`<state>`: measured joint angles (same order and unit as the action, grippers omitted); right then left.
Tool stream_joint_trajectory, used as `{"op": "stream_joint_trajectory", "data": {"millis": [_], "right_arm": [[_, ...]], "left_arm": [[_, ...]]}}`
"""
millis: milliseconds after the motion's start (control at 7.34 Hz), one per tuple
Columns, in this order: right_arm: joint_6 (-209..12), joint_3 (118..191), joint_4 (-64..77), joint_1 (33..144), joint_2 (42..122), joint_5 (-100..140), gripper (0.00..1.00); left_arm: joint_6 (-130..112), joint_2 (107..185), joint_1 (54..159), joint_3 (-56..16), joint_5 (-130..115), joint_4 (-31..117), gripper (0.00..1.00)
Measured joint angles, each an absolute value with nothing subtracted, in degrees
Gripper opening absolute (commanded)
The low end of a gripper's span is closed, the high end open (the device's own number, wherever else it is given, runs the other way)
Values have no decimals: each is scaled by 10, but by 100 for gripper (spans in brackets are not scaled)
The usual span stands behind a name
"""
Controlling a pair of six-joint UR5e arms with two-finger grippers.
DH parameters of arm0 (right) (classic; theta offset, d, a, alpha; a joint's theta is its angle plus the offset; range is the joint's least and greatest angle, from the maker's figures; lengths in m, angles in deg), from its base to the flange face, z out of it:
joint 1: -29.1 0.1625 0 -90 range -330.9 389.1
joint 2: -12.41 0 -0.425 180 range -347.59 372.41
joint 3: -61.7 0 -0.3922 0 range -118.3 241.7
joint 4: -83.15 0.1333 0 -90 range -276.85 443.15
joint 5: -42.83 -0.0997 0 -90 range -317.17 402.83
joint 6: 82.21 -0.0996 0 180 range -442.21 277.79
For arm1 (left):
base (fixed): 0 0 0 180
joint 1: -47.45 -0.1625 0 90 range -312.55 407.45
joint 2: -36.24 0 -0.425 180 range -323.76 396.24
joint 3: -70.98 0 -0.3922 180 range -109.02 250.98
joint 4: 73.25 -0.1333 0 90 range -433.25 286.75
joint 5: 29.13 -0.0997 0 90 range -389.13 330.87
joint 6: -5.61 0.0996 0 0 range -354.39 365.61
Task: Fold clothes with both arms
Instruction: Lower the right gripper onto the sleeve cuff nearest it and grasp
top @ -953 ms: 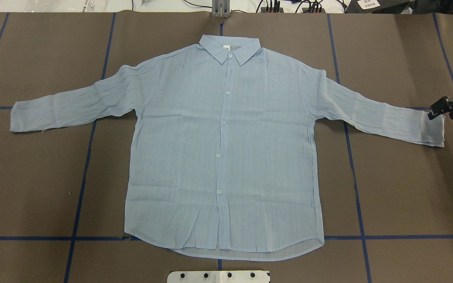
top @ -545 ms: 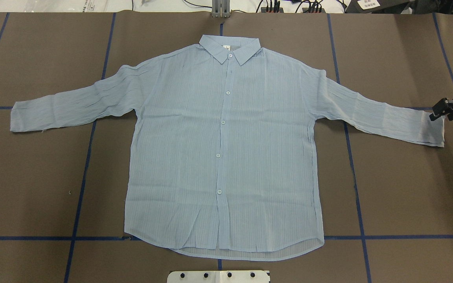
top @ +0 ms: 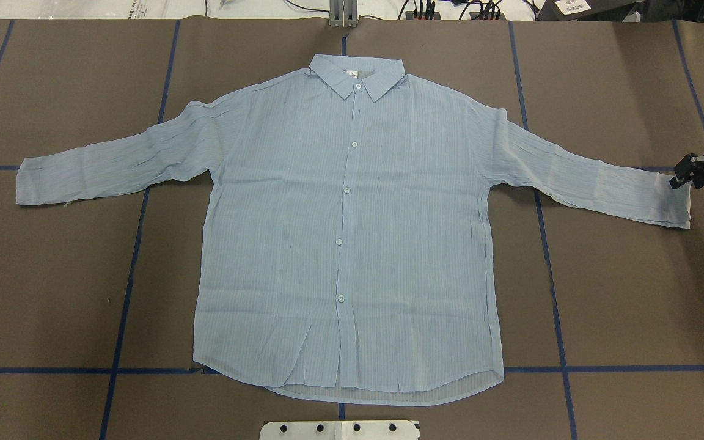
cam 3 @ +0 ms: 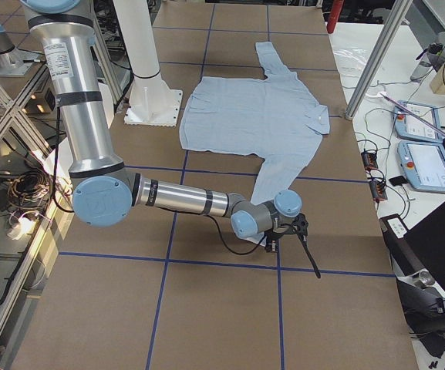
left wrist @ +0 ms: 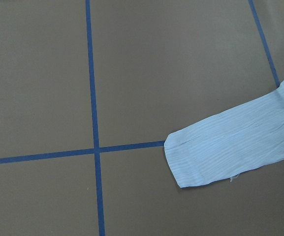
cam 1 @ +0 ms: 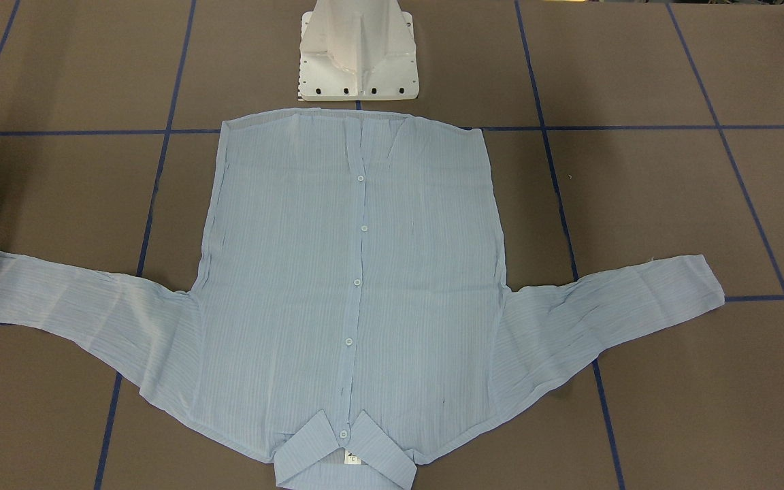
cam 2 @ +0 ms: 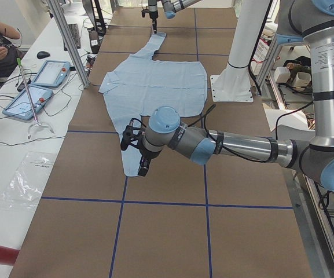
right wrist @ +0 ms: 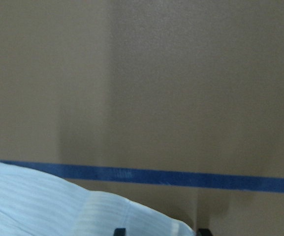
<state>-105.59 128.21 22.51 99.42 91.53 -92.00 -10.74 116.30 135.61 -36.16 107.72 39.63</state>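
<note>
Spread flat at the centre of the table (top: 633,293): shirt (top: 352,232), collar at 12 o'clock, sleeves out to 9 and 3. At the 3 o'clock cuff, right gripper (top: 682,178), fingers apart astride the hem. By the 9 o'clock cuff, left gripper (cam 2: 139,159) — finger state impossible to tell.

Robotics lab: teach pendants (cam 3: 428,166), aluminium frame posts (cam 3: 377,62), blue tape grid (top: 633,369) on table (top: 633,293)
</note>
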Motion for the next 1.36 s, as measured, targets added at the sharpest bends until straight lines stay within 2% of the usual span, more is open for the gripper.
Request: {"op": "stream_joint_trajectory", "data": {"millis": [136,681,953,1362], "right_arm": [[-1056,1281,225,994,915,-920,0],[-1071,1287,225,996,908,-922,0],[-1099,1334,224,1002,912,-930,0],[-1242,1453,226,999,937,-974,0]], "left_arm": [[-107,1163,1356,-362,1077,397,100],[-106,1163,1356,-362,1077,396,100],[-106,1165,1356,-362,1077,396,100],[-104,1167,1356,-367,1077,397,100]]}}
